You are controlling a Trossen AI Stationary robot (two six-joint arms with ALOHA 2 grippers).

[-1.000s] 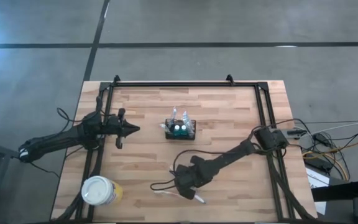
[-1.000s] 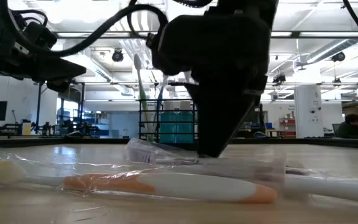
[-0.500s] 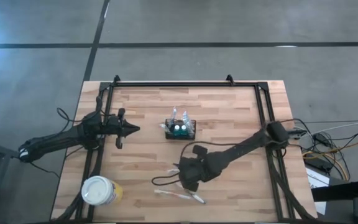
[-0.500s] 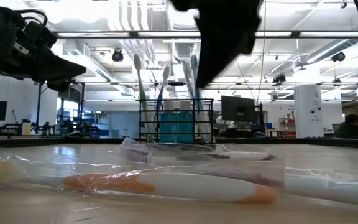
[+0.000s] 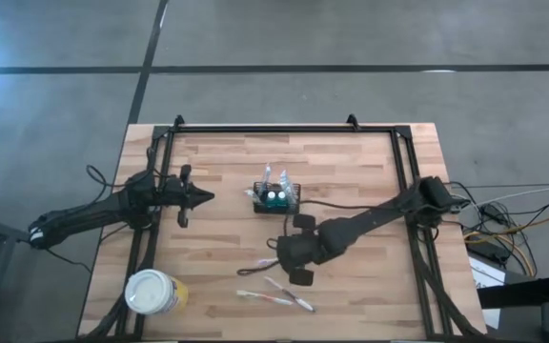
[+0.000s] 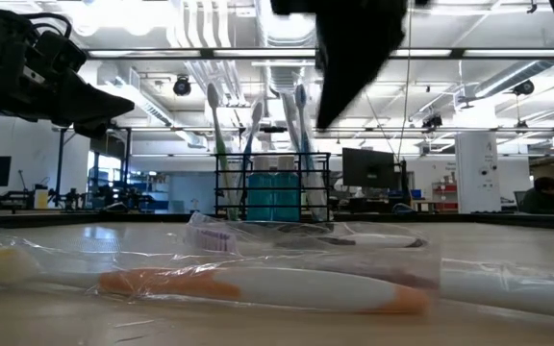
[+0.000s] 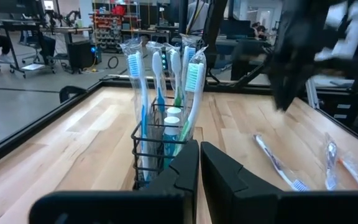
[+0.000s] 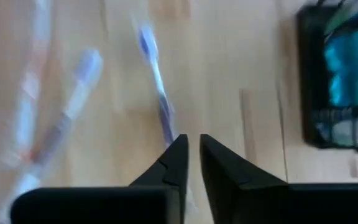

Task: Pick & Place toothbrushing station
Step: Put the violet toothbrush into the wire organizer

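The toothbrushing station is a small black wire-mesh caddy holding upright toothbrushes and teal tubes. It stands on its base at the table's middle and also shows in the low view, the left wrist view and the right wrist view. My left gripper hovers level to the caddy's left, pointing at it, shut and empty. My right gripper is raised above the table on the near side of the caddy, shut and empty. It hangs over a loose blue toothbrush.
Several loose toothbrushes, some in clear wrappers, lie flat near the table's front edge. A round yellow cup with a white lid stands at the near left corner. A black frame rail runs around the tabletop.
My right gripper has risen from the wrapped toothbrushes near the front edge. It has gone toward the far edge, closer to the caddy. The toothbrushes stay lying on the table. The left arm has kept still.
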